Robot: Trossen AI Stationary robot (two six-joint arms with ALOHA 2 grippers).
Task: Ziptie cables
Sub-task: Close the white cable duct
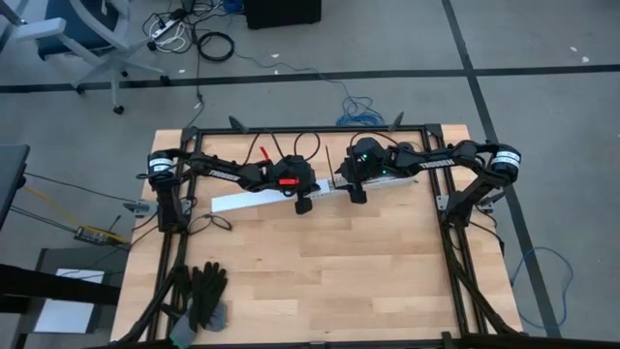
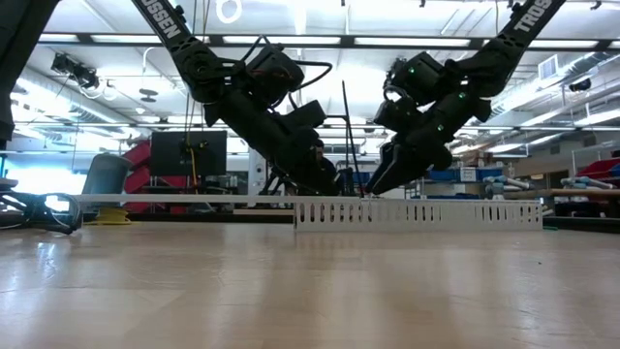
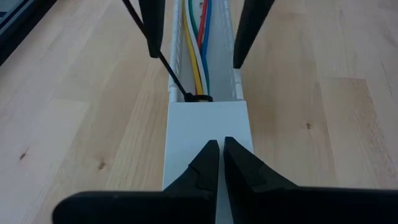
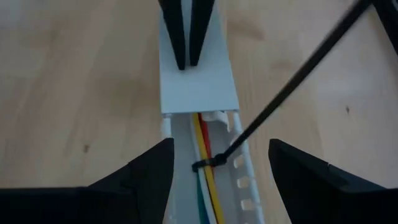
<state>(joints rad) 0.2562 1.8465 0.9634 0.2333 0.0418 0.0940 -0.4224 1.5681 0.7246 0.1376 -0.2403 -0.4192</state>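
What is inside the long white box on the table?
Coloured cables lie inside the white channel, looped by a black zip tie. Where the white cover begins, they go under it and cannot be seen.

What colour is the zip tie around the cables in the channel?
Black. The zip tie loops the cables; it shows best in the right wrist view.

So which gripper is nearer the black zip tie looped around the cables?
Right. The right gripper straddles the zip tie with open fingers; the shut left gripper sits back over the channel's lid.
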